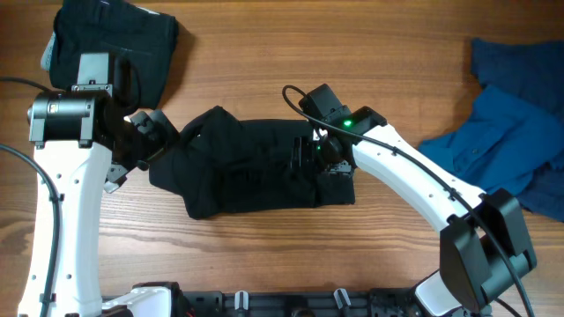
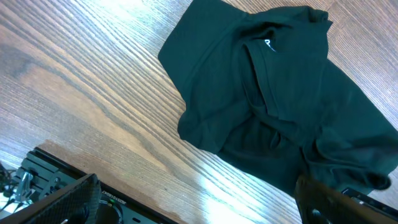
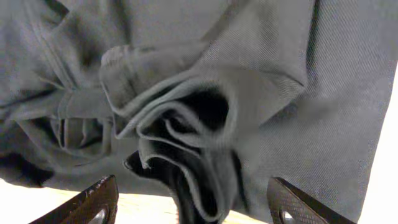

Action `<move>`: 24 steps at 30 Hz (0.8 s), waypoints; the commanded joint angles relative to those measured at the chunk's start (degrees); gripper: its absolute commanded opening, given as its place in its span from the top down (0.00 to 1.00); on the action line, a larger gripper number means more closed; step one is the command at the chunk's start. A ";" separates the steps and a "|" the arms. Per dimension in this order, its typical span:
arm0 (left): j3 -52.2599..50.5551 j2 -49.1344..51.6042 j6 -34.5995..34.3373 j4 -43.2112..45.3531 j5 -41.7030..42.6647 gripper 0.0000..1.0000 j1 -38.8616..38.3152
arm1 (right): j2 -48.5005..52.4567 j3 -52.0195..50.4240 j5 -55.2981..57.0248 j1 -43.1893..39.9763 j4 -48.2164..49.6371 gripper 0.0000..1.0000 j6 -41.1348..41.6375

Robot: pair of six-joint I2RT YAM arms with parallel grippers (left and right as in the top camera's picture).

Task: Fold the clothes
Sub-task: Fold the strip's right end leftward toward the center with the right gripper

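Right wrist: black garment (image 3: 261, 93) between fingers (image 3: 93, 200)

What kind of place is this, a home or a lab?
Probably a robotics lab bench, not a home: two white robot arms work at a wooden table edged by a black rail, with a black garment and a blue garment laid out.

Left end effector (image 1: 146, 141) and right end effector (image 1: 314, 155) both gape.

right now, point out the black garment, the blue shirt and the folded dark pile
black garment (image 1: 238, 167), overhead, centre of its body
blue shirt (image 1: 520, 132), overhead, middle of crumpled cloth
folded dark pile (image 1: 141, 40), overhead, its top layer
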 commanded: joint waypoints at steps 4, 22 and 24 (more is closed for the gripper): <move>-0.35 0.02 0.90 -0.11 0.04 0.00 0.42 | -1.79 2.47 -2.14 0.15 0.11 0.22 -1.55; -0.35 0.02 0.94 -0.26 0.02 0.00 0.42 | 1.64 4.59 -1.51 -4.70 -1.38 0.08 16.37; -0.35 0.02 0.94 -0.24 0.02 0.00 0.42 | 3.28 4.59 -3.67 -4.66 0.09 0.10 16.65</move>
